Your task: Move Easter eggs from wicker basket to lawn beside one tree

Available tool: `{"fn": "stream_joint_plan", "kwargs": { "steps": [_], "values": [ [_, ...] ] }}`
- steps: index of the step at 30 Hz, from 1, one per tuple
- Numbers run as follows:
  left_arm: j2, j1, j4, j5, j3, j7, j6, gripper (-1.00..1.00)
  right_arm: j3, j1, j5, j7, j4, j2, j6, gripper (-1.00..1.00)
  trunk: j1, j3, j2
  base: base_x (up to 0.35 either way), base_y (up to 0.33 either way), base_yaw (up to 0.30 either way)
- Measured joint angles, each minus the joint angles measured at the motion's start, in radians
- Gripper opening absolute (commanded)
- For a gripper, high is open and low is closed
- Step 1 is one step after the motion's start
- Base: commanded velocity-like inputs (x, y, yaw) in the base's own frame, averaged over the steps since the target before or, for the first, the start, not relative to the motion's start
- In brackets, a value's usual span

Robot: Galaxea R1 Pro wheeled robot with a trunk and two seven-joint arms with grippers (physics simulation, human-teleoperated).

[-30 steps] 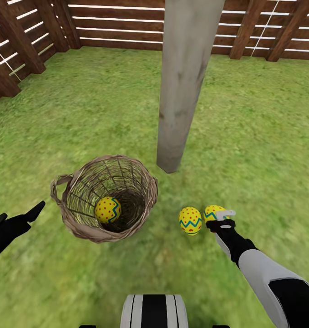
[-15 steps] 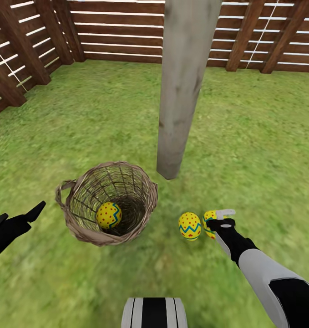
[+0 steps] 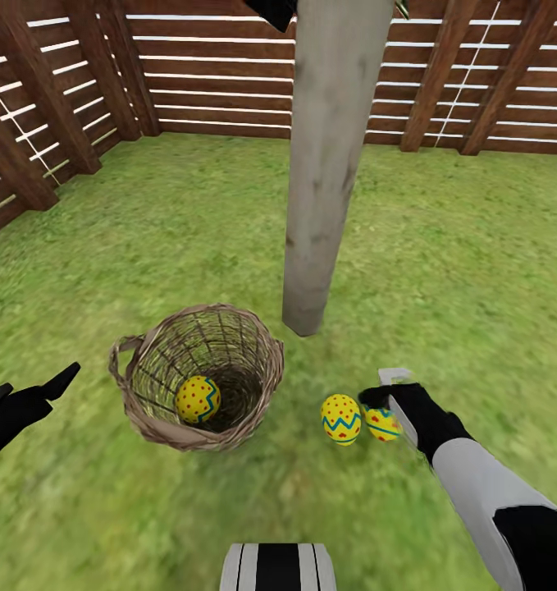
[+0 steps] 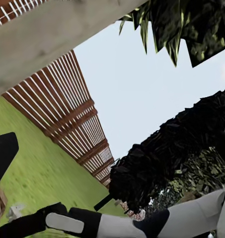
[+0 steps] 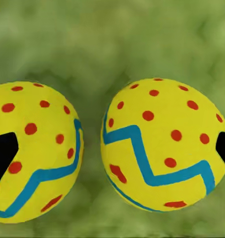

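The wicker basket (image 3: 198, 379) stands on the lawn (image 3: 442, 271) just left of the tree (image 3: 319, 180), whose pale trunk meets the grass a short way behind it. One Easter egg (image 3: 198, 399) lies inside the basket. Two more eggs (image 3: 341, 419) (image 3: 381, 425) rest side by side on the grass right of the basket, near the trunk's foot. My right gripper (image 3: 386, 394) hovers open over the right-hand one. The right wrist view shows both eggs (image 5: 35, 148) (image 5: 162, 144) close up with the right gripper (image 5: 112, 151) spread wide around them. My left gripper (image 3: 32, 394) is open and empty, left of the basket.
A brown slatted fence (image 3: 212, 82) closes the garden behind and to the left. Open grass lies right of the trunk. My base (image 3: 278, 566) is at the near edge. In the left wrist view I see the trunk (image 4: 42, 44), fence (image 4: 77, 119) and dark foliage (image 4: 172, 148).
The head view has tilted up a little. My right gripper has opened and let go of the second egg, which now lies on the grass beside the first. The left arm has not moved.
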Motion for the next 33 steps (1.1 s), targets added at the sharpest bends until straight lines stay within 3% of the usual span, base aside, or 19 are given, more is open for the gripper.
{"fn": "stream_joint_plan", "kwargs": {
  "steps": [2, 4, 6, 8, 11, 20, 28, 33],
  "values": [
    [0.004, 0.0, 0.001, 0.0, 0.0, 0.0, 0.0, 1.0, -0.011, 0.0, -0.007, 0.163, -0.063, -0.033, 0.098, 1.0, -0.001, 0.008, 0.0, 0.0, 0.0, 0.0],
    [0.007, 0.0, 0.001, 0.001, 0.0, 0.0, 0.0, 1.0, -0.063, 0.001, -0.008, 0.328, -0.154, -0.09, 0.152, 1.0, -0.002, 0.016, 0.001, 0.0, 0.0, 0.0],
    [-0.004, 0.005, 0.012, 0.001, -0.011, 0.0, -0.009, 1.0, -0.069, 0.001, -0.013, 0.34, -0.161, -0.101, 0.161, 1.0, -0.002, 0.016, 0.001, 0.0, 0.0, 0.0],
    [-0.014, 0.01, 0.023, 0.001, -0.015, 0.003, -0.009, 1.0, -0.063, -0.007, -0.012, 0.34, -0.149, -0.09, 0.15, 1.0, -0.002, 0.016, 0.001, -0.019, 0.0, 0.0],
    [-0.014, 0.011, 0.04, 0.004, -0.014, 0.0, -0.009, 1.0, -0.064, -0.007, -0.012, 0.323, -0.133, -0.077, 0.134, 1.0, -0.002, 0.016, 0.001, -0.002, 0.0, 0.0],
    [-0.016, 0.011, 0.047, 0.006, -0.014, 0.0, -0.01, 1.0, -0.064, -0.008, -0.013, 0.276, -0.134, -0.077, 0.13, 1.0, -0.002, 0.016, 0.001, 0.0, 0.0, 0.0],
    [-0.003, 0.005, 0.057, -0.004, -0.024, 0.019, 0.005, 1.0, -0.063, -0.007, -0.013, 0.278, -0.134, -0.077, 0.13, 1.0, -0.005, 0.046, 0.003, -0.018, 0.0, 0.0],
    [0.001, 0.002, 0.053, -0.004, -0.037, 0.041, 0.008, 1.0, -0.065, -0.007, -0.013, 0.281, -0.137, -0.077, 0.13, 1.0, -0.007, 0.066, 0.004, -0.285, 0.0, 0.0]
  ]
}}
